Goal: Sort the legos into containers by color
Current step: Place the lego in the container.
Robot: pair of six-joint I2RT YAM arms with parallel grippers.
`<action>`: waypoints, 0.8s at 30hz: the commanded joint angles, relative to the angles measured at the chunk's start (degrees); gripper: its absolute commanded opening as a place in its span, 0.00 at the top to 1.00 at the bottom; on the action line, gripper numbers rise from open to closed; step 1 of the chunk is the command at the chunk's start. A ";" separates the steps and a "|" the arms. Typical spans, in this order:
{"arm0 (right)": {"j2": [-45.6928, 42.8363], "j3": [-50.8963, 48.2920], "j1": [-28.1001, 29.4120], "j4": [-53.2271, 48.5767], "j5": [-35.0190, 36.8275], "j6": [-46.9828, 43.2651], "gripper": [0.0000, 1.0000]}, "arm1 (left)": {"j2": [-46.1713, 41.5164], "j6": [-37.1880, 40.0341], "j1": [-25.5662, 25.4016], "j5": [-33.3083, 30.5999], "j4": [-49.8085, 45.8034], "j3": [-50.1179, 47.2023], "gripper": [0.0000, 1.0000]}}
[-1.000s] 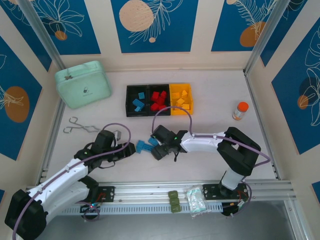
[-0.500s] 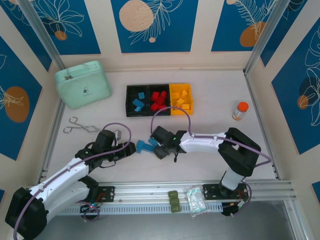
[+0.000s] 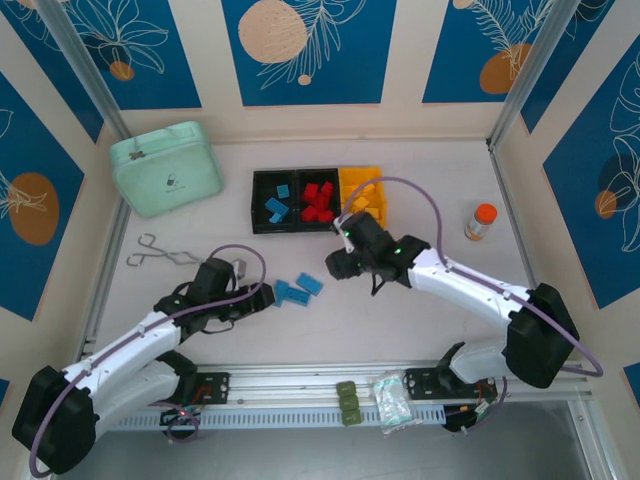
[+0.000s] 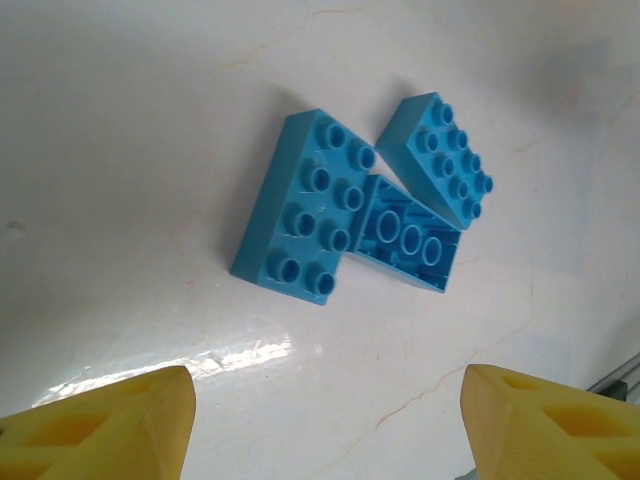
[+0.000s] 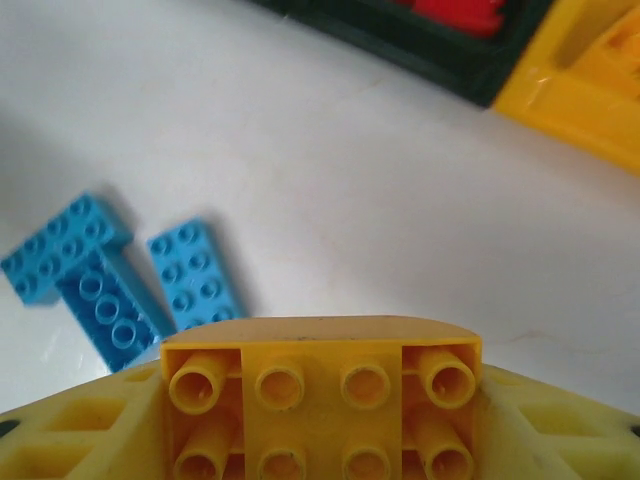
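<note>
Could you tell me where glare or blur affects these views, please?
Left wrist: a glare streak on the table below the sharply focused blue bricks. Right wrist: the held yellow brick is close and soft, the bins behind blurred. Top external: evenly lit, no strong glare.

You are looking at three light blue legos lying loose on the bench and one yellow lego sitting in the right tool. You are also seeing three containers joined in a row, two black and one yellow-orange, with about three blue legos in the left one, while the red and yellow ones are crowding too close to count. Around them you are facing one mint-green case, one pair of tongs and one orange-capped bottle.
</note>
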 commanded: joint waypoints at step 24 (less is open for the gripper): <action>37.87 48.09 -22.74 -17.58 -7.70 10.85 0.42 | 10.90 1.47 -6.03 0.58 6.96 12.57 0.30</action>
